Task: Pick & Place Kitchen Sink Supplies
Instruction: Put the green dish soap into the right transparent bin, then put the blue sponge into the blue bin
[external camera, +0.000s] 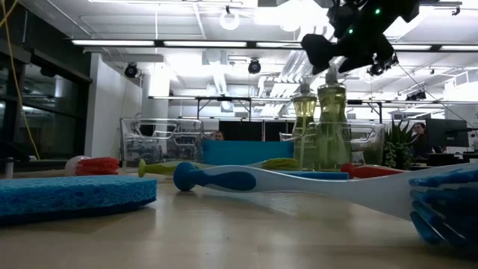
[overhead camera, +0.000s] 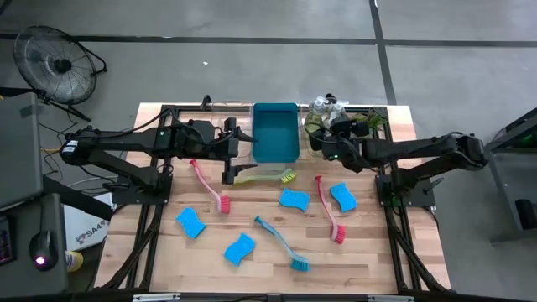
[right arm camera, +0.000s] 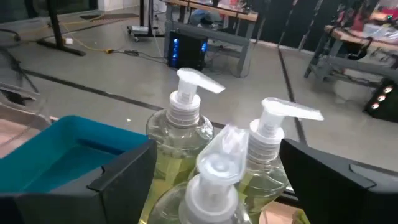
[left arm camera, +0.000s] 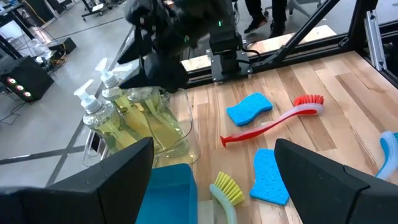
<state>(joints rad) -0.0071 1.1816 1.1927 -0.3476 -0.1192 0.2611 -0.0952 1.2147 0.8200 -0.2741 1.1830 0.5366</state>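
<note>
Hovering spread-fingered over the pump bottles [right arm camera: 211, 162] in their clear tray [left arm camera: 177, 134], right gripper [overhead camera: 333, 143] looks lined up to grab one (left gripper [overhead camera: 231, 144], also spread, waits beside blue bin [overhead camera: 275, 132]).

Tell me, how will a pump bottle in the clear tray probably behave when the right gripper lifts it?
The pump bottle looks tall and narrow, so it may tip. Its clear plastic is probably slippery. The open right gripper hovers above three bottles standing close together; neighbours may be knocked.

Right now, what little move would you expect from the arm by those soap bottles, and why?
Probably a short drop: the right gripper hovers with open fingers just above the pump bottles in their clear tray, gripping none yet, so it likely lowers around one pump head before closing.
</note>
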